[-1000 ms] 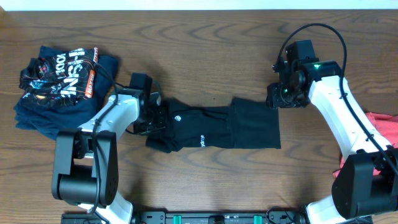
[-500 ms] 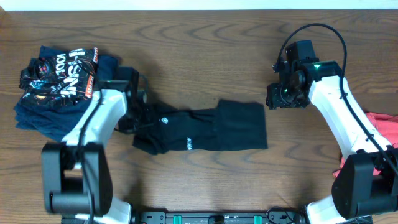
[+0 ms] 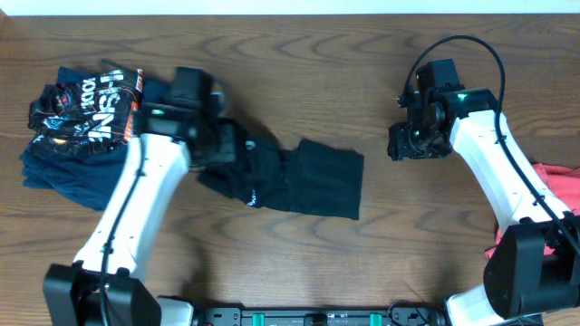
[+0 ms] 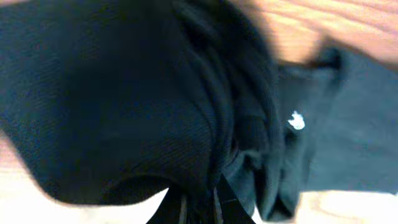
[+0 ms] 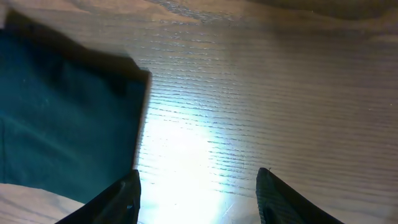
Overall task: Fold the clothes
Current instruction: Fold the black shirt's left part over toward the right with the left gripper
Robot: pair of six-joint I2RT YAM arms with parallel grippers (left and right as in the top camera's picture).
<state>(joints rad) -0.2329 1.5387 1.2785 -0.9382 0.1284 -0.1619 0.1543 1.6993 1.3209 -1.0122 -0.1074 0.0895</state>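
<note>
Coral-red garment (image 3: 566, 178) cut off at right edge; white logo (image 4: 296, 121) blurred.

The brown wooden table (image 3: 299, 72) has a black cloth (image 3: 322, 177) in the middle. Some blue clothes (image 3: 63, 158) lie on the left, and a red one (image 3: 557, 186) on the right.

Cloth and surfaces as I read them from my feeds. The black garment (image 4: 112, 112) is matt, finely ribbed knit. The tabletop (image 5: 261, 93) is smooth wood grain with a glossy sheen (lamp glare shows). The navy printed garments (image 3: 82, 122) are soft cloth with a shiny print. The arm shells (image 3: 145, 199) are smooth white plastic.
</note>
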